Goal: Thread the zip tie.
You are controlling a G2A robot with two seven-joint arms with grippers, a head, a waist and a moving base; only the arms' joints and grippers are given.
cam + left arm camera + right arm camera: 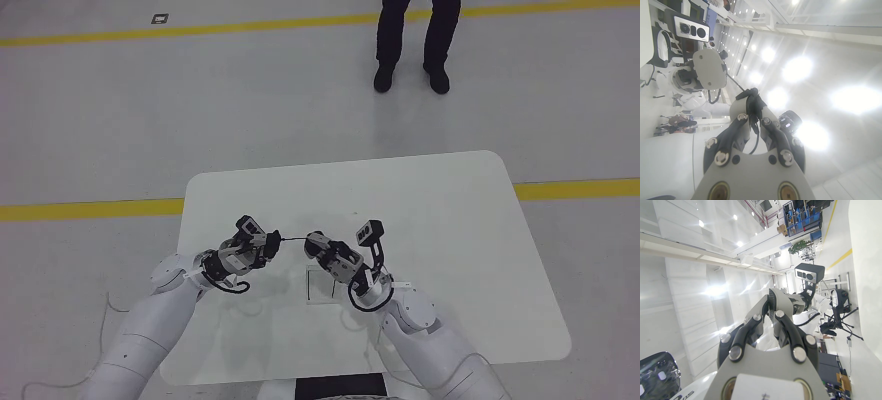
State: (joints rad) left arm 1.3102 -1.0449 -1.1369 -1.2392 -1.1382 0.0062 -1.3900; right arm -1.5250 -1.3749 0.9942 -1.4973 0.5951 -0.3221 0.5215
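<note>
A thin black zip tie (292, 238) spans the short gap between my two grippers, held above the middle of the white table (450, 200). My left gripper (268, 243) is shut on the tie's thicker end (751, 93), and a loop of the strap (756, 136) hangs back between its fingers. The straight strap (736, 83) runs across to my right gripper (725, 73). In the top view my right gripper (314, 241) faces the left one, its fingers (772, 311) pressed together on the strap's far end. The strap itself is hidden in the right wrist view.
A thin rectangular outline (321, 284) lies on the table just under my right gripper. The table's near edge (360, 372) is close behind both arms. The bare tabletop stretches to the right and the far side.
</note>
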